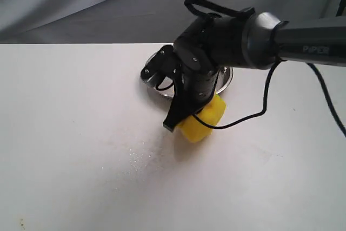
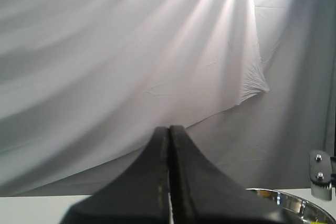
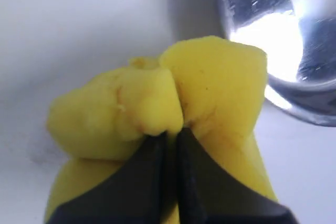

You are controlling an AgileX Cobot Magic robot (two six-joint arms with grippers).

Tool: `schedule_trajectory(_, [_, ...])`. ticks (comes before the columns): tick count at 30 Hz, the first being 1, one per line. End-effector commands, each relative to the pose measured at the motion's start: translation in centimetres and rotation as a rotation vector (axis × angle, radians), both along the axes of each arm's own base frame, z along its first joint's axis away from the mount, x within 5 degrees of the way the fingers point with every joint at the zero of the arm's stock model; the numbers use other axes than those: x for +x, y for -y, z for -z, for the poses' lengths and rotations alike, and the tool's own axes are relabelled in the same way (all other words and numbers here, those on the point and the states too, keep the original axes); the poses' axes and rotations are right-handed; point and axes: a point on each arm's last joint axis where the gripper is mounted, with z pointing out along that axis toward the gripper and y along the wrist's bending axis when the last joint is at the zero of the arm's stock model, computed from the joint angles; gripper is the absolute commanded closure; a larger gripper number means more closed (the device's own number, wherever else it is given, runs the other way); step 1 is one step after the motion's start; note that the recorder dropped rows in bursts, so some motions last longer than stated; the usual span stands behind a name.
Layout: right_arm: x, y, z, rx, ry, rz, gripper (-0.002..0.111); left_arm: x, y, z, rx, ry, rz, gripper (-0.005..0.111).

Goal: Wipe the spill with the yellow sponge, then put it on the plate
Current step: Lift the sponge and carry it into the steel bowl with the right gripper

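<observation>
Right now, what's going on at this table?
The right jaws are pinched shut on the yellow sponge, holding it a little above the white table right beside the steel plate. Only a faint glistening patch shows near it. The left jaws are shut on nothing, outside the exterior view.

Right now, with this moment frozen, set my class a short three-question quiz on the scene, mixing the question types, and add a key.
1. Fill in: the jaws of the left end effector are ____.
2. The yellow sponge is clamped by: A. the left end effector; B. the right end effector; C. nothing.
3. True or false: the sponge lies flat inside the plate.
Key: 1 shut, holding nothing. 2 B. 3 false; it is squeezed in the jaws, outside the plate.
</observation>
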Motion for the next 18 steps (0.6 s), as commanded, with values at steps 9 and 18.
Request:
schedule_trajectory(9, [4.2, 0.7, -4.5, 0.383, 0.361, 0.016, 0.108, -0.1, 0.0, -0.1, -0.006, 0.011, 0.006, 0.107])
schedule_trajectory(18, [7.4, 2.5, -2.3, 0.512, 0.416, 0.107, 0.108, -0.1, 0.0, -0.1, -0.006, 0.011, 0.006, 0.107])
